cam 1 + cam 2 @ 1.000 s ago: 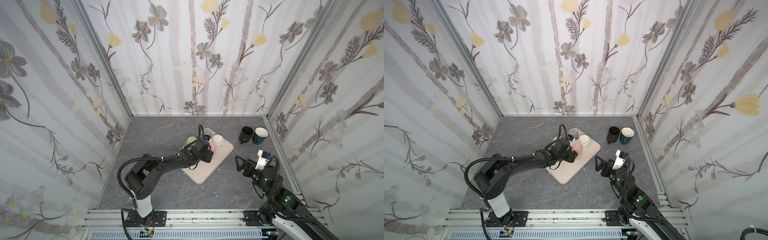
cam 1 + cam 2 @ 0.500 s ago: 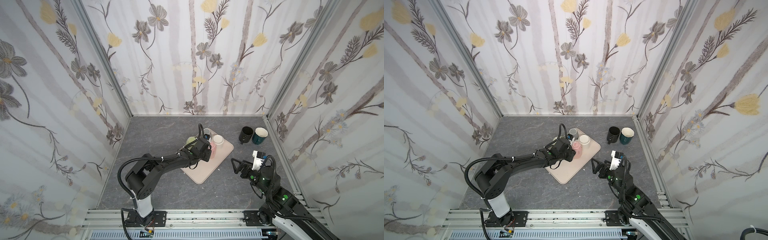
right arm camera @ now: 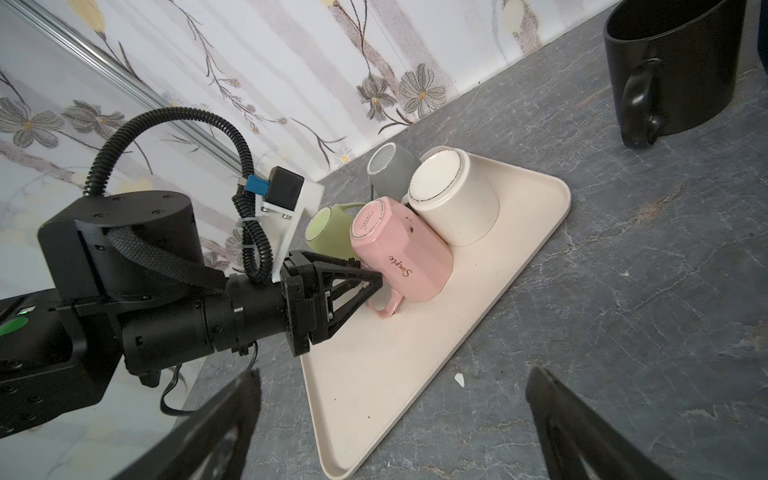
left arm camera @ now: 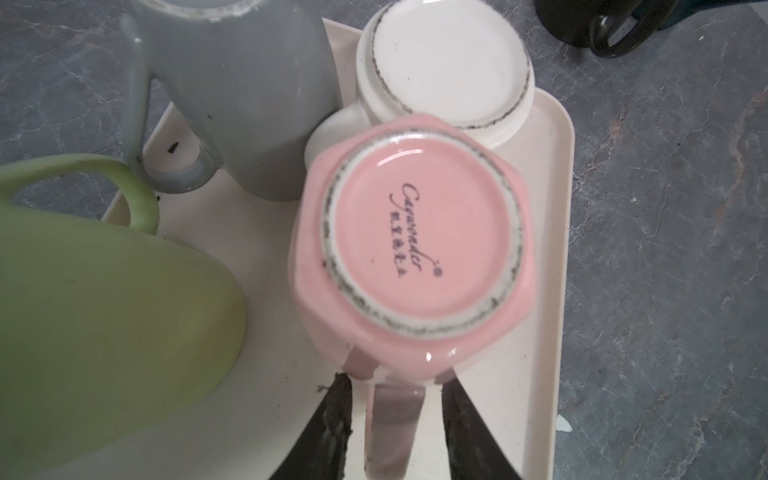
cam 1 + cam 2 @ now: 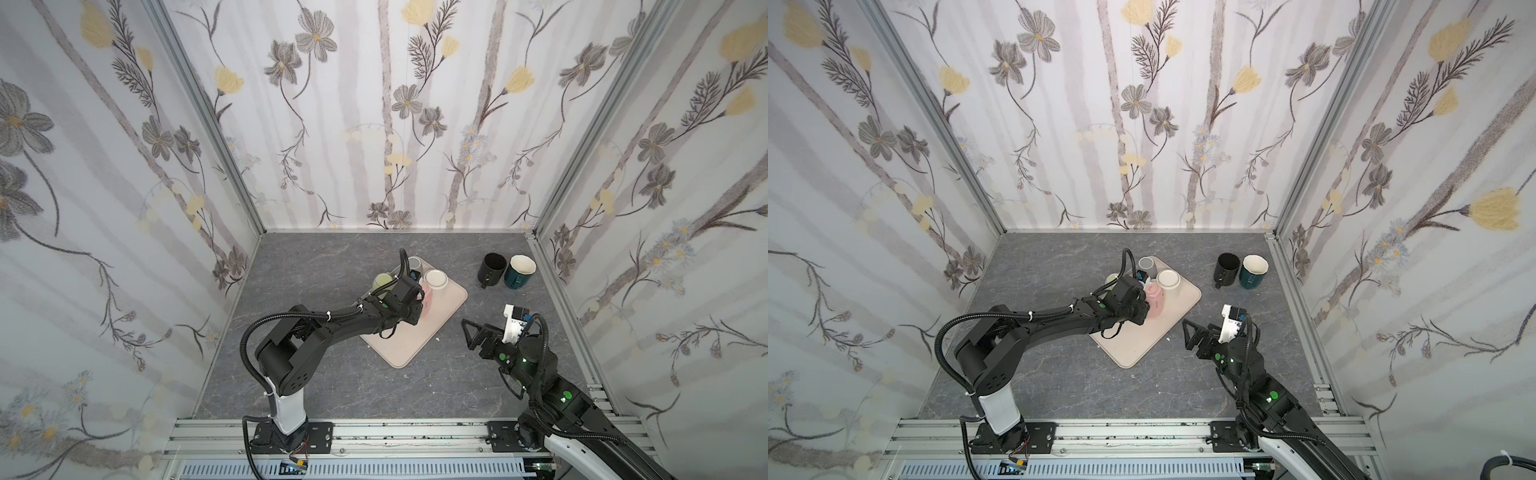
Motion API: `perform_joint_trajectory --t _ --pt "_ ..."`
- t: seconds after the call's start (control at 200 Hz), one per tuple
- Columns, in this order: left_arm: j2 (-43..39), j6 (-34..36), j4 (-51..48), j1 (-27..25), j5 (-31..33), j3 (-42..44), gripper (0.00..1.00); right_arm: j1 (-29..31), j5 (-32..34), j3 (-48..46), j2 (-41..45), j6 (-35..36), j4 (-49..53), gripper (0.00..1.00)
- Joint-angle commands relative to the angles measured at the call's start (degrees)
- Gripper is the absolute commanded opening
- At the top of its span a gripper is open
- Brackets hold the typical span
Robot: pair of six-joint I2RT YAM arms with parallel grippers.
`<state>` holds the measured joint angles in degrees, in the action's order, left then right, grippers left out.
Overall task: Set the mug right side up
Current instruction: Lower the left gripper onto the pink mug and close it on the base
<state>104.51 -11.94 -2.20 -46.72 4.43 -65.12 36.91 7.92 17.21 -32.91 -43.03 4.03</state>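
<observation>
The pink mug [image 5: 429,300] [image 5: 1154,302] stands upside down on the beige tray [image 5: 399,349], its base [image 4: 417,241] facing up and its handle [image 4: 392,419] pointing at my left arm. My left gripper [image 4: 397,384] [image 3: 372,284] sits astride that handle. A dark finger [image 4: 332,428] lies on each side of it, with a thin gap showing on both. My right gripper [image 5: 471,330] [image 3: 392,376] hovers wide open over the table beside the tray's near right edge, holding nothing.
A green mug [image 5: 382,280], a grey mug [image 5: 413,262] and a white mug [image 5: 435,279] crowd the tray's far end, right beside the pink one. A black mug [image 5: 492,266] and a teal mug [image 5: 519,270] stand upright at the back right near the wall.
My left gripper's fingers have drawn closer together around the pink mug's handle. The right arm has shifted a little left, toward the tray, with its jaws still wide.
</observation>
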Motion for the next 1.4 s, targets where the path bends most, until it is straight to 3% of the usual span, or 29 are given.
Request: perform_joint_trajectory --t 0.0,0.33,0.55,0.909,1.069,1.394 --pt "0.76 0.52 -0.69 -0.16 1.33 -1.36 0.37 -0.06 0.58 -0.43 0.43 -0.74 -2.89 1.00" --pt "3.53 3.36 -3.43 -0.43 4.46 -5.21 0.32 -0.13 2.36 -1.64 2.08 -1.95 -2.75 1.00" --pt "4.84 3.29 -3.67 -0.52 3.66 -6.41 0.23 -0.25 2.58 -2.23 1.93 -2.39 -2.73 1.00" --pt "5.80 3.97 -6.32 -1.15 5.70 -7.89 0.19 -0.35 2.54 -2.89 2.20 -3.12 -2.71 1.00" --pt "5.66 4.39 -7.19 -1.25 6.12 -8.57 0.01 -0.40 2.64 -3.58 2.45 -3.55 -2.70 1.00" --pt "5.62 3.61 -9.05 -1.41 4.98 -9.76 0.00 -0.49 2.45 -4.75 3.47 -4.04 -2.80 1.00"
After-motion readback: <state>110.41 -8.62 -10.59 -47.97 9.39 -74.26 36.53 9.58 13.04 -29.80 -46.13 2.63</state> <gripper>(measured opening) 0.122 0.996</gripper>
